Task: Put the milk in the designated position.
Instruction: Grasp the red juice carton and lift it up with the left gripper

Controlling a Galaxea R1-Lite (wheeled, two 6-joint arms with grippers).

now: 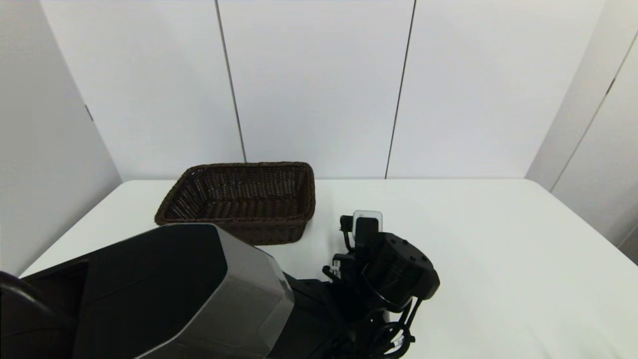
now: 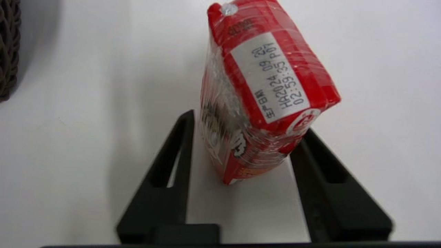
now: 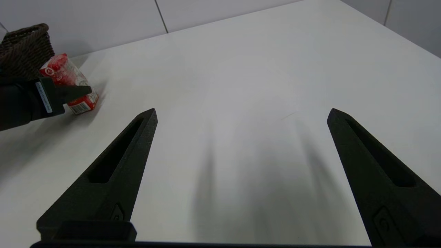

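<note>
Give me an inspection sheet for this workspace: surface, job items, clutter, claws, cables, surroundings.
Surface: white table, plain; no marked spot is seen on it.
Job's things: milk, a red carton, standing upright on the table, right of the basket and apart from it.
Clutter: dark wicker basket at the far left of the table; nothing else seen.
Grippers: left claw open around the milk, with a strip of table showing between one finger and the carton. Right claw open over bare table, away from the milk.
Cables: black cables looped at the left arm's wrist, none seen lying on the table.
Surroundings: white wall panels behind and beside the table.
</note>
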